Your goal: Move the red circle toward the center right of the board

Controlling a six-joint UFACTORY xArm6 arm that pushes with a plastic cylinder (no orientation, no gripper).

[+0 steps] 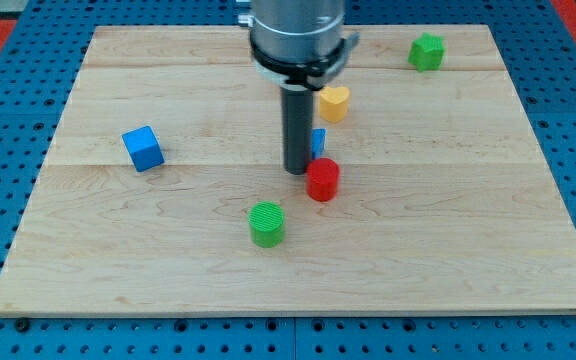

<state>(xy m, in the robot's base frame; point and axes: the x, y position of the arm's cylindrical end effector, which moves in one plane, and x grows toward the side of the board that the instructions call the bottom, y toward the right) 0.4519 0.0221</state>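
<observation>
My tip (pixel 298 171), no claw fitted, touches the red circle (pixel 322 180) at ten o'clock; push steadily toward three, staying centred.

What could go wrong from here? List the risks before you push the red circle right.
1. My tip sits at the red circle's upper-left edge, so an off-centre push could send it toward the view's bottom rather than right.
2. A small blue block stands just right of the rod and could get dragged along.
3. The yellow heart is also close behind.
</observation>
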